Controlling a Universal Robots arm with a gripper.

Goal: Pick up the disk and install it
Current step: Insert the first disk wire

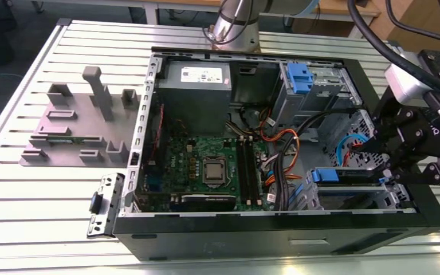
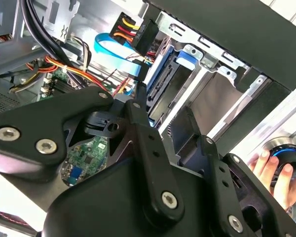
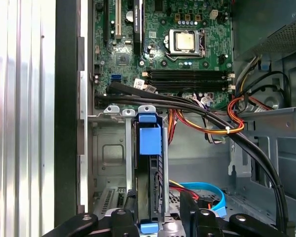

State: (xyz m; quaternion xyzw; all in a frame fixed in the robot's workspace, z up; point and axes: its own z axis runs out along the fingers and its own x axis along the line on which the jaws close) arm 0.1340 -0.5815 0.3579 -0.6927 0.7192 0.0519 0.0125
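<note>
Disk (image 1: 348, 176) in the exterior view sits edge-up in the drive bay at the front corner of the open computer case (image 1: 403, 215), at the exterior view's right, with the black gripper (image 1: 384, 172) right against it. In the first wrist view the blue-framed disk (image 3: 149, 173) stands in the metal bay between the two black fingers (image 3: 124, 222), which stand part open around its near end (the motherboard (image 3: 163, 49) lies beyond). In the second wrist view the gripper's linkage (image 2: 153, 163) reaches toward the disk (image 2: 163, 84) in its bay, and a person's hand (image 2: 276, 170) rests on a round knob outside the case.
</note>
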